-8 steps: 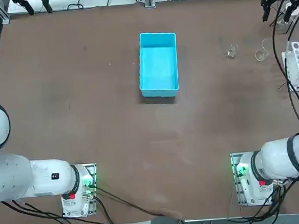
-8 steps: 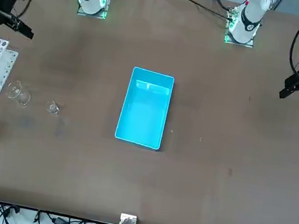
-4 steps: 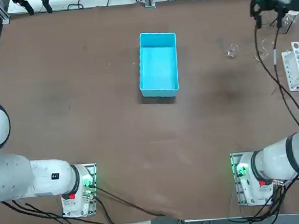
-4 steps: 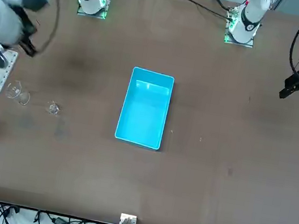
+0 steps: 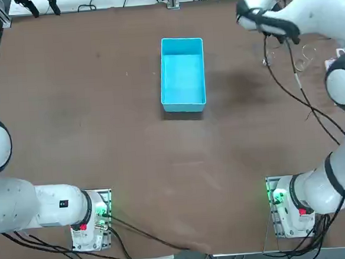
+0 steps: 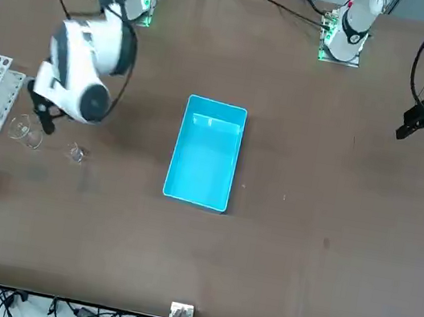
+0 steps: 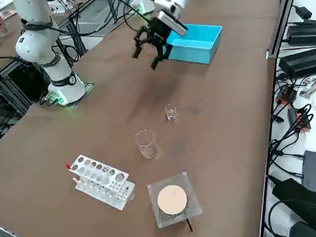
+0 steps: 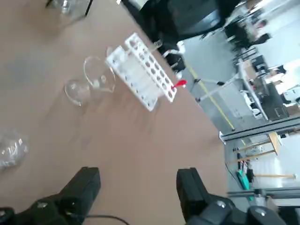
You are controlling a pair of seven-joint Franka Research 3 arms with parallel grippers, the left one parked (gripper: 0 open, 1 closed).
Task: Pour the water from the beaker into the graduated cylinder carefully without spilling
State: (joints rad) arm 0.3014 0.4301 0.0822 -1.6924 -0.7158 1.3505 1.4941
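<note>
Now: reach for beaker
Gripper: above surface, short of beaker, fingers apart, empty
Advice: descend straight, grip its wall gently, avoid cylinder

You will find no readable text, label, brand, number or sign anywhere in these views: none on the beaker, the graduated cylinder, the blue box, the white holed rack, or the right gripper
</note>
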